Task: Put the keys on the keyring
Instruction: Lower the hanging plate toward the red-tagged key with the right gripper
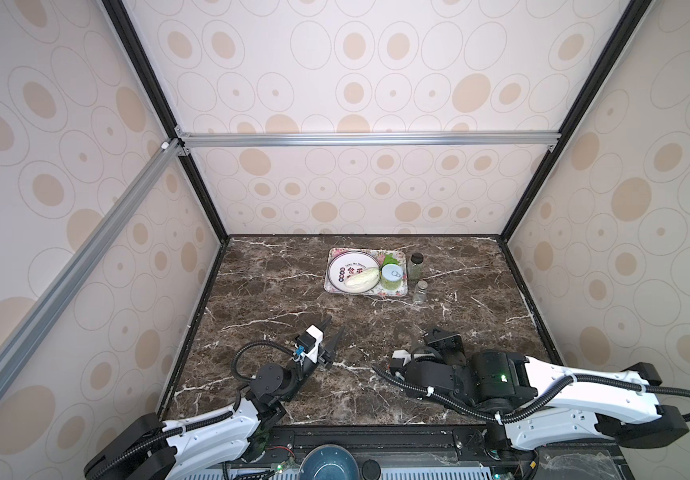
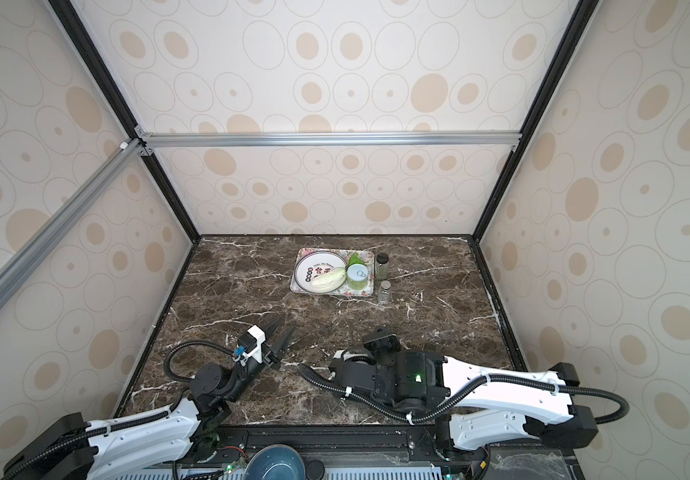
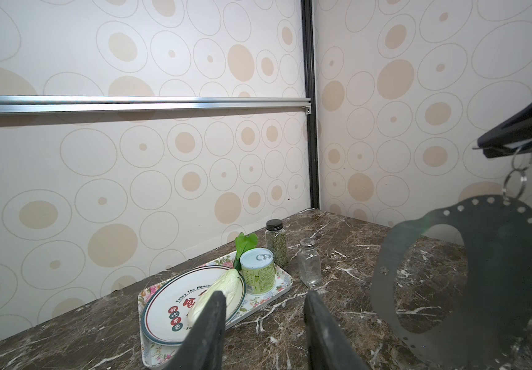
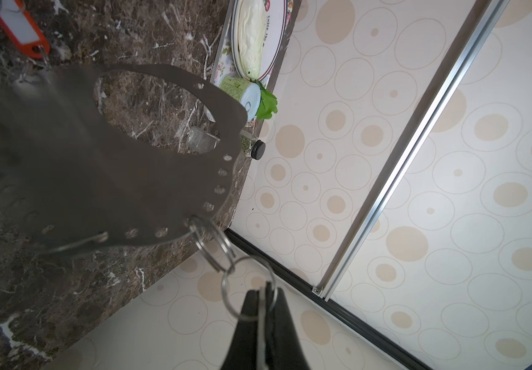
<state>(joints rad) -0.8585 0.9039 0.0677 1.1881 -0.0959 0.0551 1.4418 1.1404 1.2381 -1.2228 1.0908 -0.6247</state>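
Right gripper (image 4: 265, 290): jaws pinched shut on the end ring of the linked split rings (image 4: 230, 266). The other ring passes through a small rim hole of the keyring (image 4: 98, 192).

The grey plate therefore hangs below this gripper, long axis roughly up-and-down. Whether its lower edge touches the marble table (image 3: 348, 256) I cannot tell.

Left gripper (image 3: 263, 299): jaws partly apart, nothing between them, pointing toward the tray (image 3: 285, 279). The plate hangs near, on its right, broad face turned to it.

Keys: the red-orange tagged key (image 4: 17, 27) shows past the plate's edge farthest from the held rings. Hooked on or lying loose: cannot tell. The black-tagged key is not seen.

Judgement: the left arm is the free one, and any threading means reaching rightward to the rim holes.
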